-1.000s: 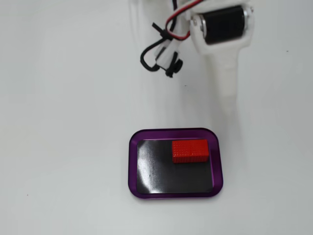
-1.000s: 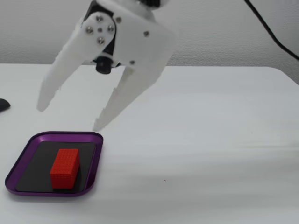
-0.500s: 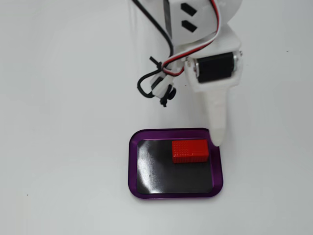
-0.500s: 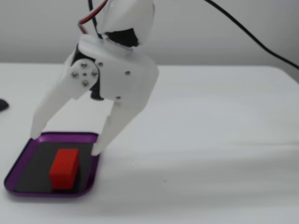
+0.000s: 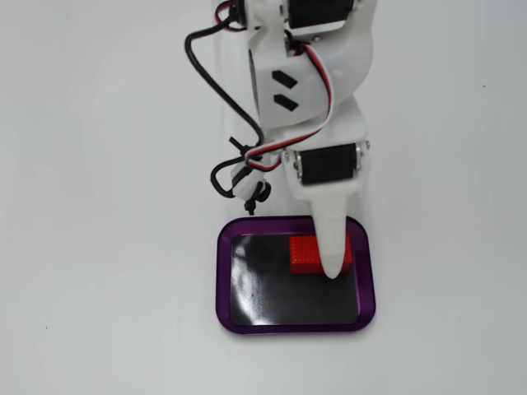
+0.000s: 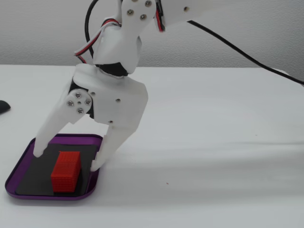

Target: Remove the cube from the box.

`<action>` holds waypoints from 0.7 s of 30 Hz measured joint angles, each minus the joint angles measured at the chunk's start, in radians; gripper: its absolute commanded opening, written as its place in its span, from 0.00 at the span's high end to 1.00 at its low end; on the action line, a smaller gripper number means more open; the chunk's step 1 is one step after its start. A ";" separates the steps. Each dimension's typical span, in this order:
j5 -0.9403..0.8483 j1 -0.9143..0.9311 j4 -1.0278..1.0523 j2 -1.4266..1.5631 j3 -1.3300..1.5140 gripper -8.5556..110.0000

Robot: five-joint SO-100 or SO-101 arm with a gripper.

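Note:
The red cube lies in the upper right part of the box, a purple-rimmed tray with a black floor, on the white table. In the side fixed view the cube sits in the box between my two white fingers. My gripper is open and reaches down into the box, one fingertip on each side of the cube, and I see no contact. From above, the gripper covers the cube's right half, and its upper finger hides the lower one.
A looped black and red cable bundle hangs beside the wrist, just above the box. A black cable runs off to the right behind the arm. A small dark object lies at the table's left edge.
The open gripper has come down and toward the box. From above the table behind the box it now straddles the cube inside it. Cube and box have not moved.

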 measured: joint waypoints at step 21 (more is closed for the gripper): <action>-0.038 0.000 -0.028 -0.038 0.000 0.93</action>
